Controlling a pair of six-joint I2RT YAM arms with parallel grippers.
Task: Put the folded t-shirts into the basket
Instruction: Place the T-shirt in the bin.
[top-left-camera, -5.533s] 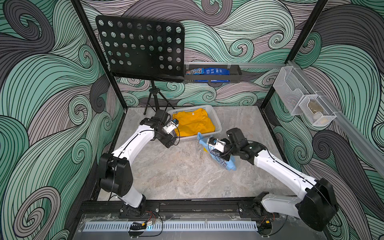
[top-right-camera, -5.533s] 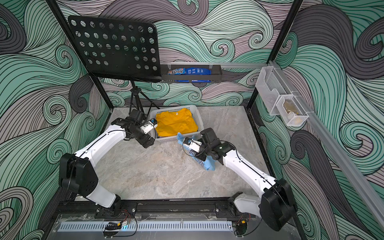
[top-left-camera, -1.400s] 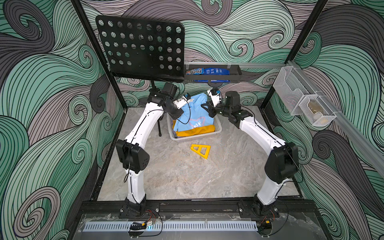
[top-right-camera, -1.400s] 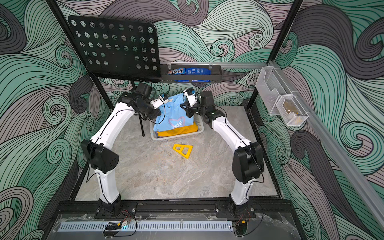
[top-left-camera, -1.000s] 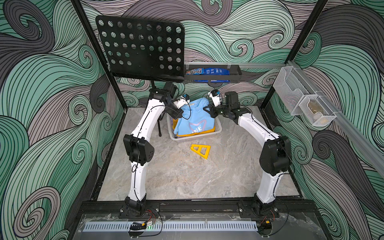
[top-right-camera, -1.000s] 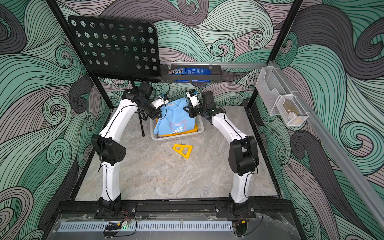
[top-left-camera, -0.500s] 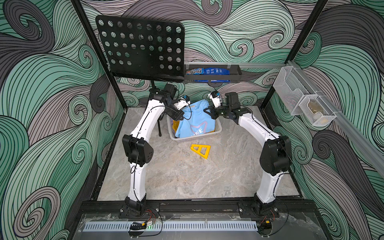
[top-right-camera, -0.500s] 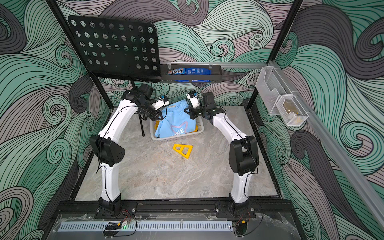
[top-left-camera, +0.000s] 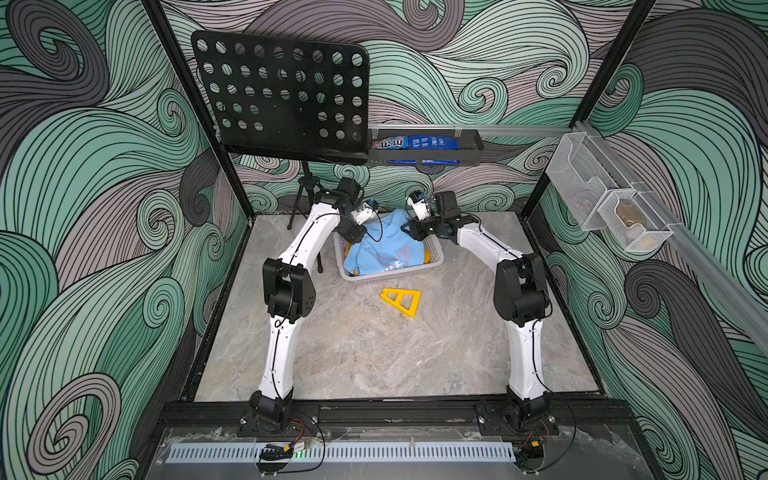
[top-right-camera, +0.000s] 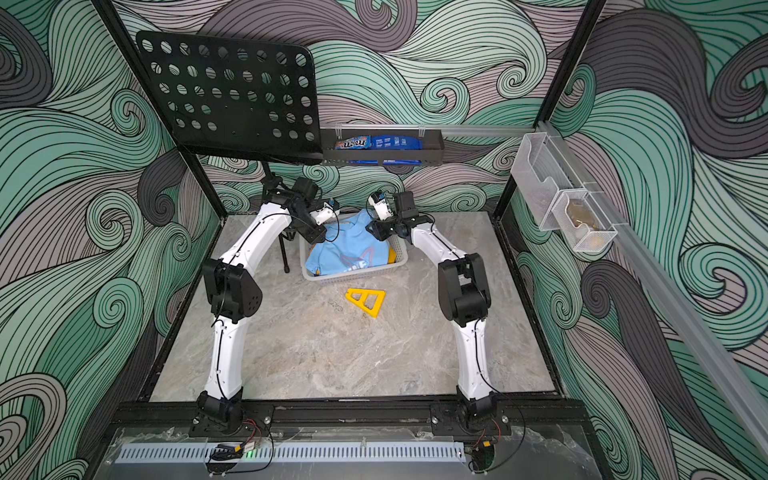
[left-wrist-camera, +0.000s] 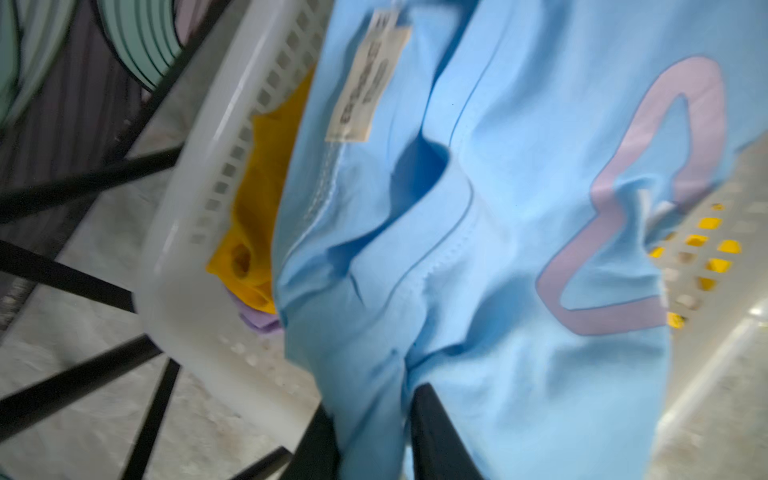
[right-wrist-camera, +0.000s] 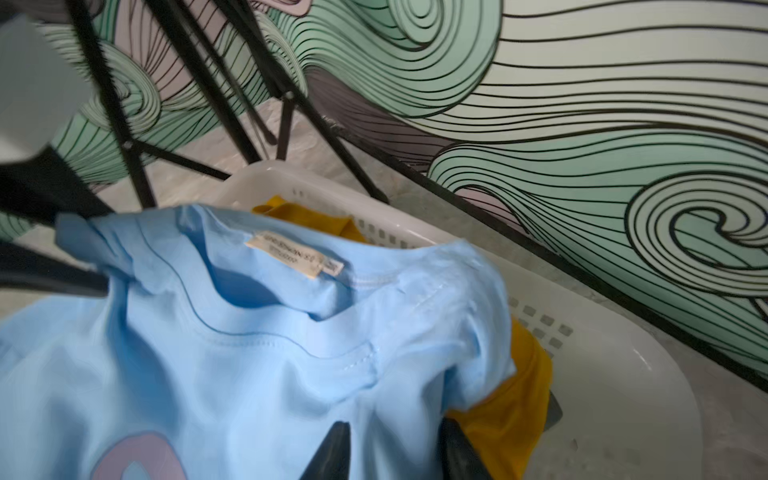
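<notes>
In both top views, upper middle, the snack pack (top-left-camera: 388, 144) (top-right-camera: 353, 144) in the black tray (top-left-camera: 471, 153) reads "m&m's". The blue pack (top-left-camera: 432, 142) beside it carries white print too small to read. The neck label (right-wrist-camera: 293, 253) (left-wrist-camera: 368, 79) of the blue shirt (right-wrist-camera: 249, 353) bears dark print, blurred beyond reading in both wrist views.

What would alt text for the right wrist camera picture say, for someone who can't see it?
A light blue t-shirt, neck label up, lies rumpled on a mustard yellow t-shirt inside a white basket. The right hand shows as two dark fingers spread apart at the shirt, against a green swirl-patterned wall.
</notes>
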